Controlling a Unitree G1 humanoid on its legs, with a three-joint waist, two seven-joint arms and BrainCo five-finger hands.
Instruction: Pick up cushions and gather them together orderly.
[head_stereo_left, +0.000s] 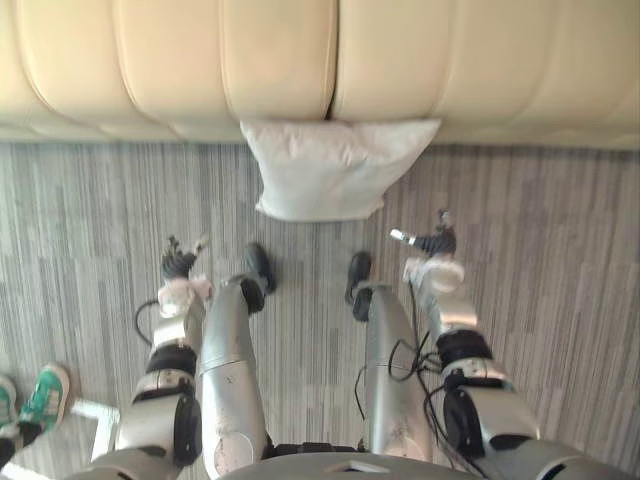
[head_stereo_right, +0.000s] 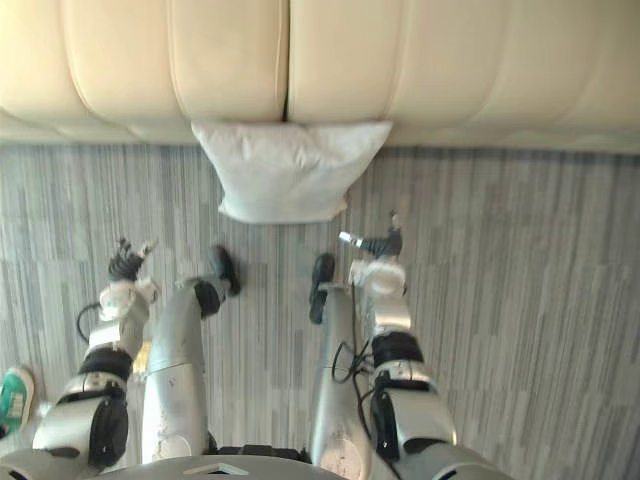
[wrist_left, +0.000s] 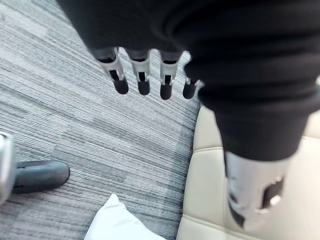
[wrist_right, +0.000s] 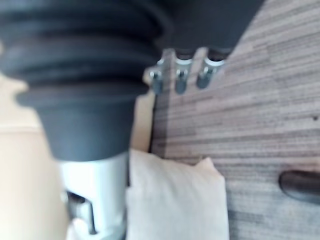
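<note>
A white cushion (head_stereo_left: 335, 168) lies on the grey carpet with its far edge against the foot of the cream sofa (head_stereo_left: 280, 60). My left hand (head_stereo_left: 180, 264) hangs over the carpet to the cushion's near left, fingers (wrist_left: 142, 75) straight and holding nothing. My right hand (head_stereo_left: 435, 243) hovers just to the near right of the cushion, a short way from its corner, fingers (wrist_right: 180, 75) straight and empty. The cushion (wrist_right: 175, 200) lies past the right thumb in the right wrist view, and one corner of the cushion (wrist_left: 117, 225) appears in the left wrist view.
The sofa's long cushioned front runs across the whole far side. Striped grey carpet (head_stereo_left: 540, 260) spreads to both sides of the cushion. A person's green shoe (head_stereo_left: 45, 395) stands at the near left.
</note>
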